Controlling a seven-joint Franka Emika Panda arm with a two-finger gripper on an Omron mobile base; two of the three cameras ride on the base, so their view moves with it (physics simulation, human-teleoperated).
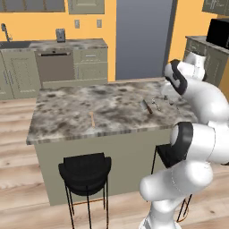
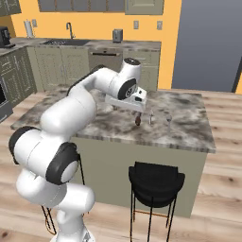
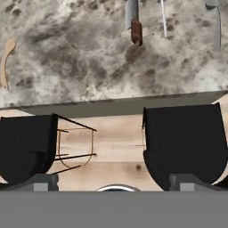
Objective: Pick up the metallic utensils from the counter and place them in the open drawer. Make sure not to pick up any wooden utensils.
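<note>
So the arm is stretched out towards the counter with its hand hanging high up, well short of the cluster of metal cutlery near the stool-side edge. The hand is spread about as wide as it goes and has nothing in it, which makes sense to me if it's lining up for a first grab.

From the hand's own camera you get a look straight down past the counter edge: the dark-handled knife lies nearest the middle, a thin silver piece right beside it, and another grey utensil off to one side, all lying roughly parallel and slightly apart. They're close enough together that I'd guess picking one without nudging its neighbour will take some care.

The wooden stick sits well apart from the metal stuff, further along the counter, so it's easy to leave alone. Looks like a deliberate decoy, honestly.

Two black stools are tucked against the island below the edge. I can't spot the open drawer from where I'm standing, so I can't tell which side of the island it's on. My read: nothing has been moved into it yet, all the cutlery I can see is on the marble.
</note>
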